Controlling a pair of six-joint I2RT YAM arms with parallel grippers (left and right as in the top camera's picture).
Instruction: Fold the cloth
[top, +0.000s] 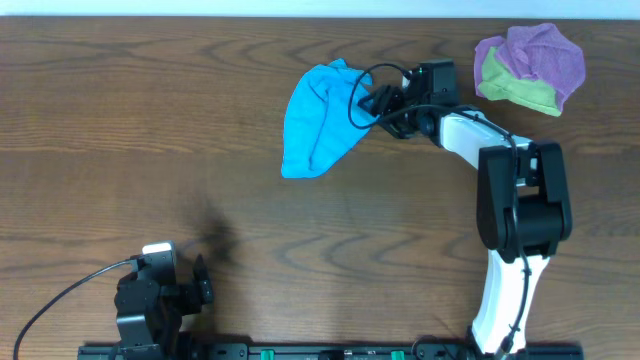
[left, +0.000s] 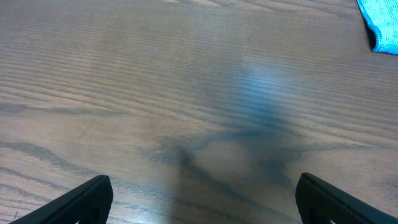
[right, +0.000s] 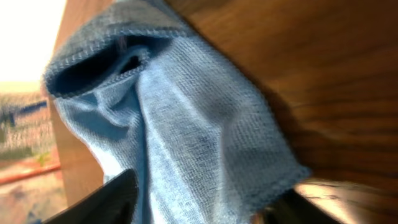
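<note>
The blue cloth (top: 318, 120) lies crumpled and partly doubled over at the back middle of the wooden table. My right gripper (top: 375, 103) is at the cloth's right edge. In the right wrist view the blue cloth (right: 186, 124) fills the middle of the frame and runs down between my two right fingers (right: 202, 208), which stand apart around it. My left gripper (top: 200, 288) is open and empty near the front left edge. The left wrist view shows bare table between its fingers (left: 202, 202), with a corner of the cloth (left: 380, 25) at the far top right.
A heap of purple and green cloths (top: 530, 65) sits at the back right corner, just right of my right arm. The table's back edge runs close behind the blue cloth.
</note>
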